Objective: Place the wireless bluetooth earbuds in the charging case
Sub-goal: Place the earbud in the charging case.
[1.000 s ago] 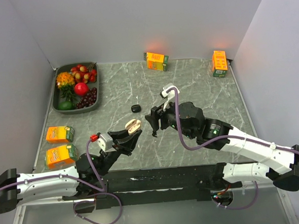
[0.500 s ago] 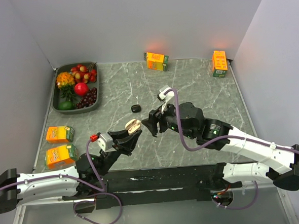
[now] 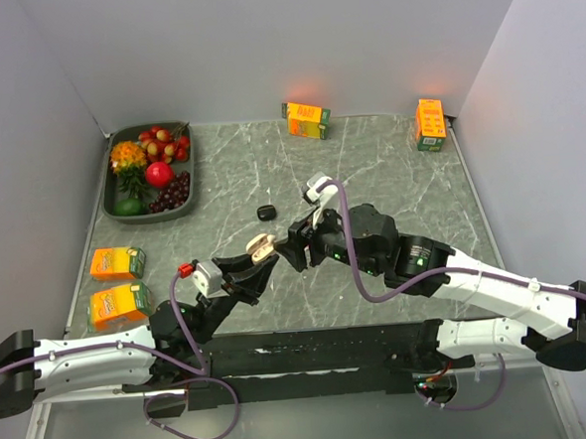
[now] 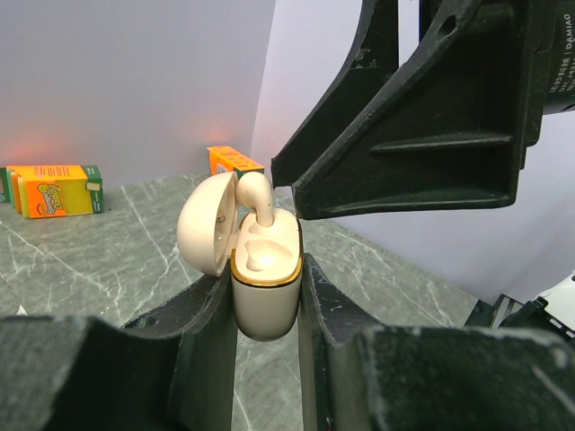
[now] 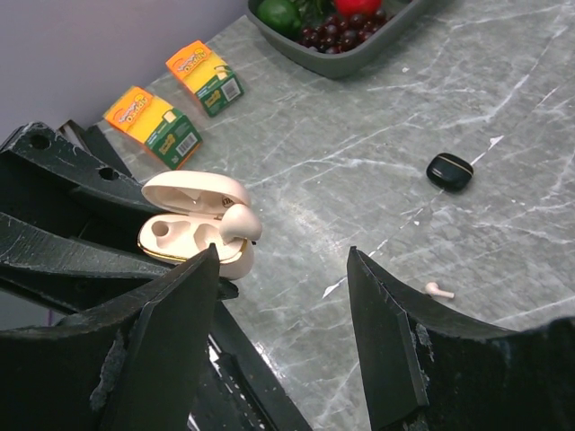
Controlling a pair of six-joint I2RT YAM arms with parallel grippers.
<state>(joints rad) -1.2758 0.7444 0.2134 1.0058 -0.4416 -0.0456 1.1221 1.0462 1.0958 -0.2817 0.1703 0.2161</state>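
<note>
The left claw (image 3: 258, 253) gripped the open cream charging case (image 4: 266, 287), a whitish earbud (image 4: 256, 193) standing high in its socket, seemingly unseated. The right claw (image 5: 281, 260) hovered just beside, spread wide, empty. A clumsy push could flick that earbud out. Beyond, a loose earbud (image 5: 438, 289) lay on the table (image 5: 359, 108).

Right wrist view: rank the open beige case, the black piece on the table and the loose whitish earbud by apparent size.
1. open beige case, though it sits nearest the camera.
2. black piece.
3. loose whitish earbud.
</note>
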